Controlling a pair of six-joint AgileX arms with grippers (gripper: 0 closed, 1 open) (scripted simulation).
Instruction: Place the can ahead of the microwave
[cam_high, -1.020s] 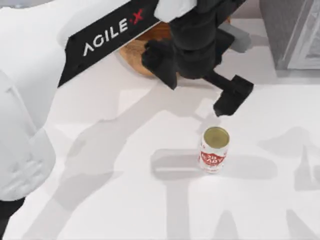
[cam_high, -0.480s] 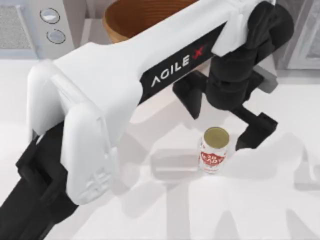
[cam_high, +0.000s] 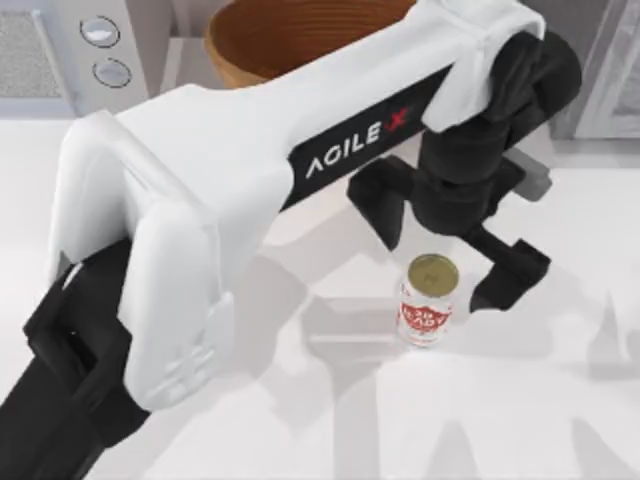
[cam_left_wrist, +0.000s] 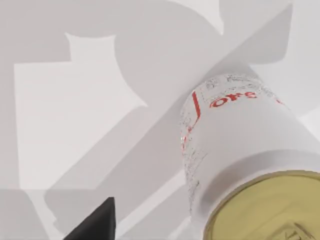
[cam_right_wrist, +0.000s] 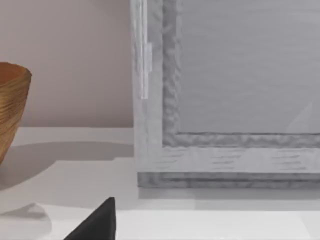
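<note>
The can (cam_high: 428, 305) stands upright on the white table, right of centre, showing its white-and-red label and gold lid. My left gripper (cam_high: 440, 268) hangs open directly over it, with one black finger (cam_high: 385, 205) behind-left of the can and the other (cam_high: 508, 275) at its right, neither touching. In the left wrist view the can (cam_left_wrist: 240, 150) looms close beside one fingertip (cam_left_wrist: 95, 222). The microwave (cam_high: 60, 50), pale with two round dials, sits at the back left. My right gripper (cam_right_wrist: 95, 222) is parked and open, facing a grey appliance.
A brown woven basket (cam_high: 290, 40) stands at the back centre, partly under my left arm. A darker speckled appliance with a pale door frame (cam_high: 600, 70) fills the back right corner. White tabletop lies bare ahead of the microwave.
My left arm swung over the table and brought its open gripper from behind the can to astride it, then a little lower. The can has not moved.
</note>
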